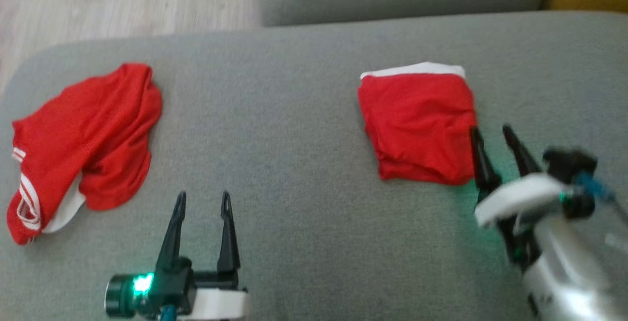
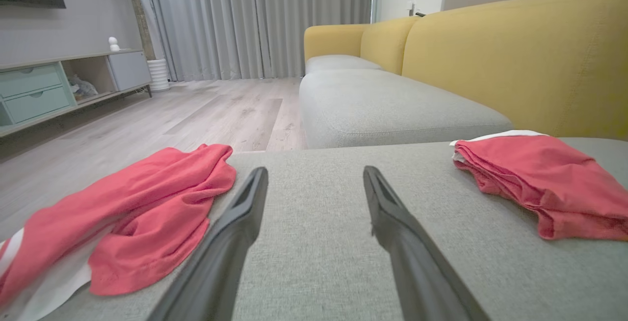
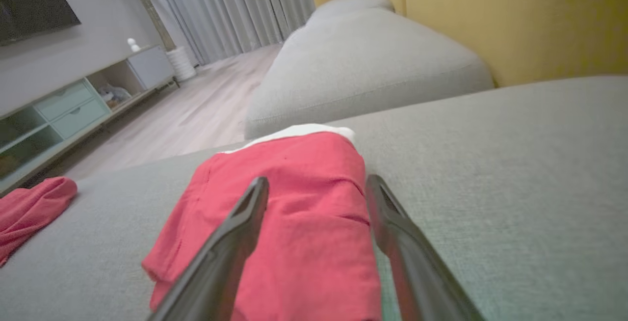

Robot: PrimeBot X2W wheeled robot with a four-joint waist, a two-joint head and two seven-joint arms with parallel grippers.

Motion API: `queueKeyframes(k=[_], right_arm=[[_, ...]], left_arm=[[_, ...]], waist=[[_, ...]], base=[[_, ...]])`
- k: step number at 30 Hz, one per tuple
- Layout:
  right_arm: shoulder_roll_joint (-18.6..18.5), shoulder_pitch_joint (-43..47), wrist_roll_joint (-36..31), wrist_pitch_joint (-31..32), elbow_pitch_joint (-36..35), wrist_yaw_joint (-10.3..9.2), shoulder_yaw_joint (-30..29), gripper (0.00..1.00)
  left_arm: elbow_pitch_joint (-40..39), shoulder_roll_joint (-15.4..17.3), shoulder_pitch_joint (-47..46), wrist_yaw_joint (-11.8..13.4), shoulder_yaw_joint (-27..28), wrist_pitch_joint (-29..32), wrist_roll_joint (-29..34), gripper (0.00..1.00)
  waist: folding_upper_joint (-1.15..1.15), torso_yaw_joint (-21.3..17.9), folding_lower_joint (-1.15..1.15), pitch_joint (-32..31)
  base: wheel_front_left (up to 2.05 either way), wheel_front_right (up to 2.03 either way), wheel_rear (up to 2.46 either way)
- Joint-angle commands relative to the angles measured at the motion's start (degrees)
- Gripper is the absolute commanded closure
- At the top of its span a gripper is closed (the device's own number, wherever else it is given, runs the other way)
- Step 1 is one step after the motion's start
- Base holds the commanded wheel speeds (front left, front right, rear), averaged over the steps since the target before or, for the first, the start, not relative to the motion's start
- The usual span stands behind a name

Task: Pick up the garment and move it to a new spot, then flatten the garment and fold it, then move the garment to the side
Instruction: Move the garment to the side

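**Progress.** Judged from the lay of things, one cycle looks nearly complete and another has not begun. On the grey seat cushion (image 1: pixel 294 173) two red garments lie well apart. The one at the left is unfolded and untouched. The one at the right is folded but still to be moved aside.

**Crumpled red garment (image 1: pixel 83 154).** It lies at the left end of the cushion, near the edge. It is bunched and creased, with white stripes and a white inner layer showing at its near corner. It has yet to be picked up, flattened, folded and moved aside.

**Folded red garment (image 1: pixel 417 124).** It lies right of centre as a compact, roughly square stack with a white band along its far edge. The layers are slightly uneven at the near side.

**Left gripper (image 1: pixel 203 197).** It stands over bare cushion, near and right of the crumpled garment. Its jaws are spread wide and it holds nothing.

**Right gripper (image 1: pixel 489 129).** It is at the folded garment's near right edge. Its jaws are spread wide and it grips nothing. Whether a finger brushes the cloth cannot be told.
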Motion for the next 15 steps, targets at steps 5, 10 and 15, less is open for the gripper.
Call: queueKeyframes(k=[5, 10, 15], right_arm=[[-5.24, -10.39, 4.32, 6.08, 6.68, -0.04, 3.05, 0.0], [-6.69, -13.4, 7.56, 10.13, 12.05, -0.04, 5.19, 0.0], [-6.84, -14.01, 12.5, 11.85, 13.29, -0.04, 9.32, 1.0]], left_arm=[[-1.65, -0.13, -4.73, 0.86, -0.5, -0.29, 0.28, 0.0], [-1.51, -0.13, -6.22, 1.78, -1.92, -0.29, -0.71, 0.0], [-1.37, -0.13, -7.29, 2.5, -2.57, -0.29, -1.03, 0.0]], waist=[[0.0, 2.34, -0.02, 4.86], [0.0, 3.59, -0.02, 6.97], [0.0, 3.59, -0.02, 8.74]], base=[[0.0, 0.0, 0.0], [0.0, 0.0, 0.0], [0.0, 0.0, 0.0]])
